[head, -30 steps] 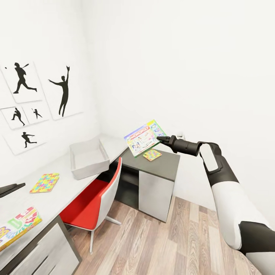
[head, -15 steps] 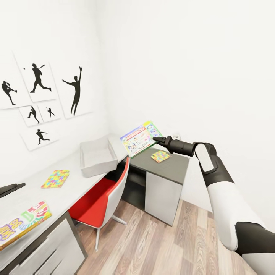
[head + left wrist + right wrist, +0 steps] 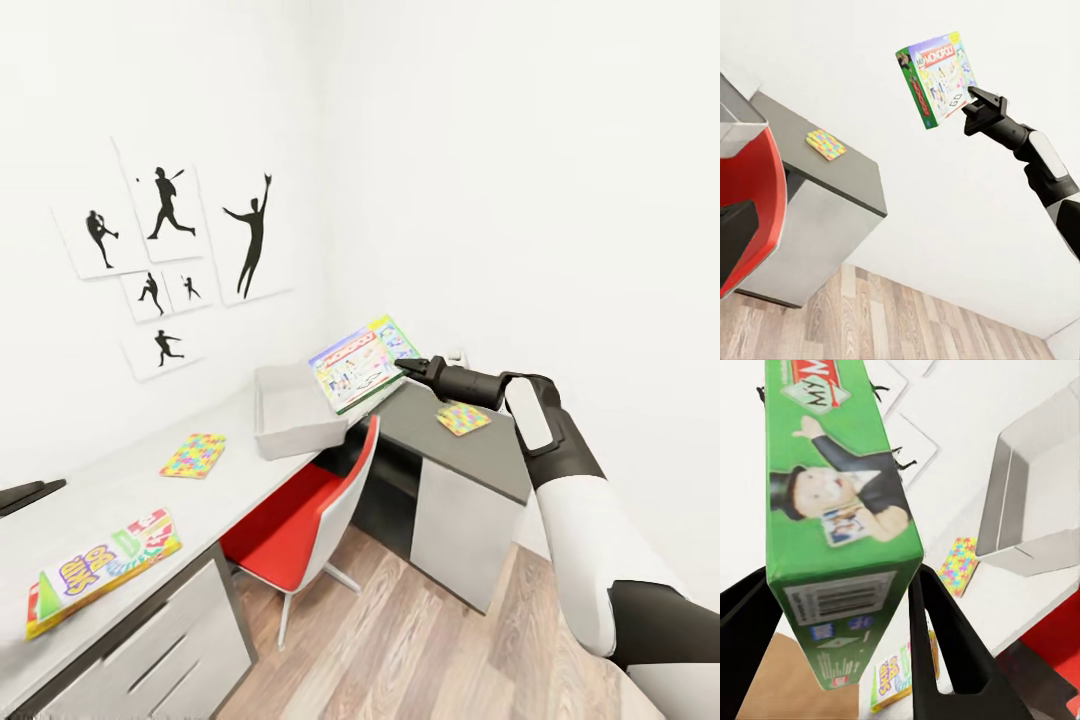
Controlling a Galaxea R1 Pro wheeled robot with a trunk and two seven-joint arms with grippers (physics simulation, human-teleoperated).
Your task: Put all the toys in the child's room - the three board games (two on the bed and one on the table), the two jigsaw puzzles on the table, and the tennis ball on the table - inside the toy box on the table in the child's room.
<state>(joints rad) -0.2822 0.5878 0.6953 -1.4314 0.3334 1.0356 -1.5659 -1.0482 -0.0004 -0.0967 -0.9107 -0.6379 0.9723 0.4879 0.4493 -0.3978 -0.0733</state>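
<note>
Green-edged and pale-faced, the Monopoly board game is pinched at one edge between the two black fingers of the right gripper, held tilted in the air above the near corner of the toy box and the dark grey desk. The toy box, light grey, sits at the far end of the pale table against the white wall. On the table lie one jigsaw puzzle, flat and well apart from the toy box, and the Skip-Bo board game near the drawer cabinet. A second jigsaw puzzle lies flat on the dark grey desk. A red chair stands at the table. The left gripper shows at the picture's left edge; whether its jaws are spread or closed cannot be told.
</note>
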